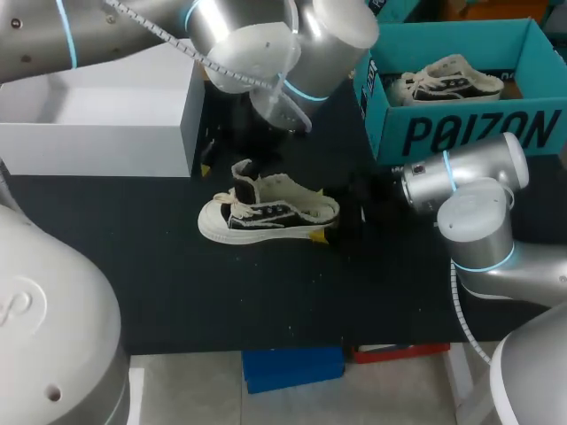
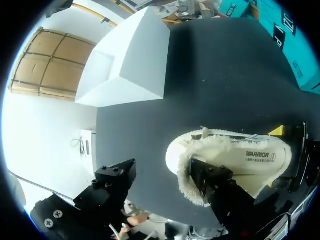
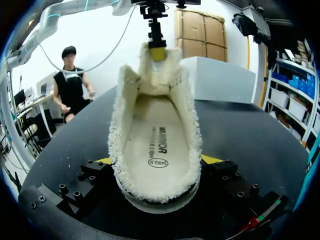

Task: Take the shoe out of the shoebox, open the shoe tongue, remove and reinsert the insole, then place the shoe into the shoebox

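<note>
Right tool (image 3: 157, 162) clamped across the heel of shoe (image 1: 266, 212) | shoe upright on table (image 1: 266, 292), near shoebox (image 1: 461, 133), outside it | left tool (image 2: 161, 170) spread wide, one finger against raised tongue (image 3: 157, 70) | step judged: opening tongue | next: pinch insole (image 3: 157, 145), lift clear.

The right gripper (image 3: 158, 160) clasps the shoe (image 3: 156, 125) heel from both sides, tongue (image 3: 159, 75) upright.

Big dark letters stand on the front wall of the teal box (image 1: 461, 133), and on the insole (image 3: 157, 145) of the shoe (image 3: 116, 140) a small dark word is printed lengthwise, with a short number in an oval beside it.
</note>
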Robot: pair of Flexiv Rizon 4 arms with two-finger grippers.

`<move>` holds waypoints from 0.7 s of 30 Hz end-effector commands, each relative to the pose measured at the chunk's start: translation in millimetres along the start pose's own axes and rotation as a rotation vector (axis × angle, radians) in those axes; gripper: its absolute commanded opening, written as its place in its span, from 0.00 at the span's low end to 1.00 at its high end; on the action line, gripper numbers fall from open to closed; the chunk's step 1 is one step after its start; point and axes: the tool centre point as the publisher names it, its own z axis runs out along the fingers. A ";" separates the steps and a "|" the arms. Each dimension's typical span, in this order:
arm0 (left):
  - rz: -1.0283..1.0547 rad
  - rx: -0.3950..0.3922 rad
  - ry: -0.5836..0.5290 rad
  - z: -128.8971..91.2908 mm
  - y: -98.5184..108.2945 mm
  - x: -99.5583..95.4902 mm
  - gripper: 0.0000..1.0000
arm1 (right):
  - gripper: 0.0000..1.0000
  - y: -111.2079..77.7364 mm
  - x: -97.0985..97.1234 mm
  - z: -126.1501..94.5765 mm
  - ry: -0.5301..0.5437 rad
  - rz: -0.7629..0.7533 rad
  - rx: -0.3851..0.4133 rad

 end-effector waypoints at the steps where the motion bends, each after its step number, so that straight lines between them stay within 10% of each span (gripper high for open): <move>1: 0.003 -0.012 0.091 6.0 2.6 -12.5 1.00 | 0.00 -2.7 -0.9 3.0 -0.002 0.001 0.001; 21: -0.013 -0.104 0.012 44.9 11.8 -29.0 1.00 | 0.00 -2.7 -0.9 3.0 -0.002 0.001 0.001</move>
